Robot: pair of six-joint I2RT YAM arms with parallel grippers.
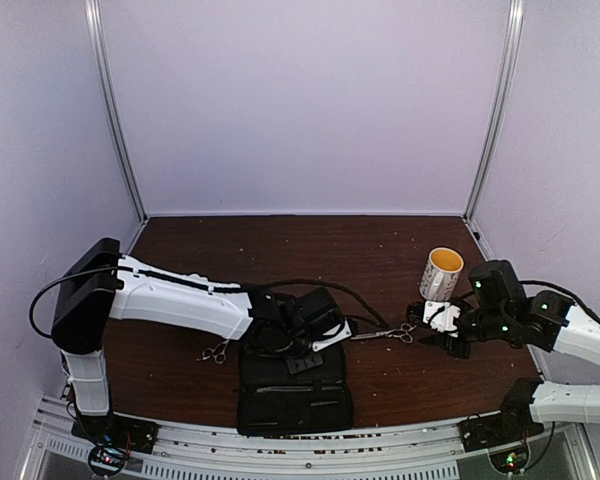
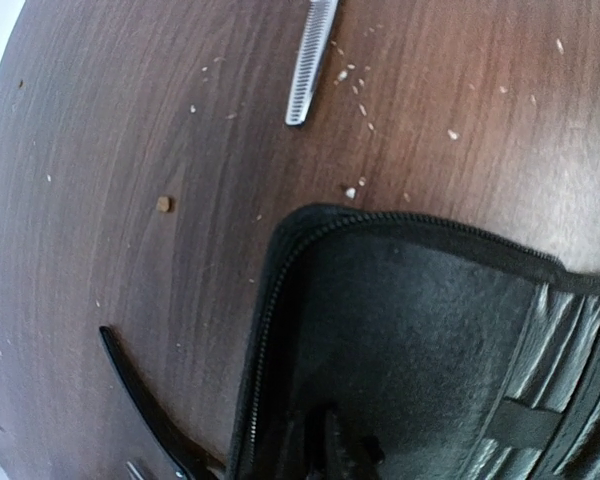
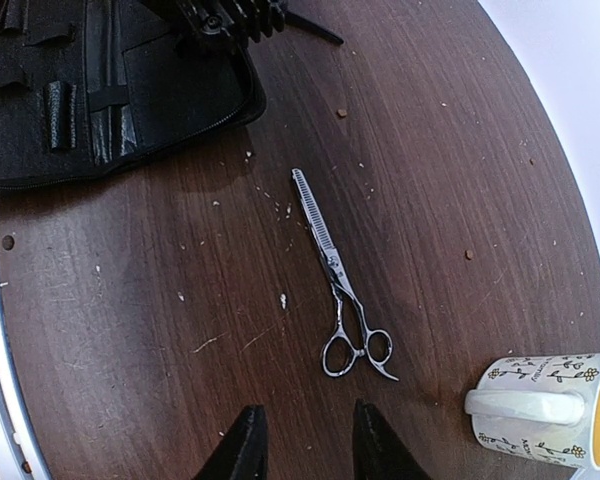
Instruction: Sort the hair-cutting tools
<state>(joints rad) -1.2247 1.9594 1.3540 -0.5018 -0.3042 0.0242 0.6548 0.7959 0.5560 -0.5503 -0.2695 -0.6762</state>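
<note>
Nearby, scissors (image 3: 334,262) lie clear of case (image 3: 180,110) edge.

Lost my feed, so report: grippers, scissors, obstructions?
Right gripper open, empty, just short of the thinning scissors' ring handles. Left gripper at the open black case, jaws barely open. Second scissors left of case. Mug beside right gripper, clear of scissors.

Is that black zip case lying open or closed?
Open. The case lies spread flat on the table, its inner straps facing up and its zip undone along the edge.
</note>
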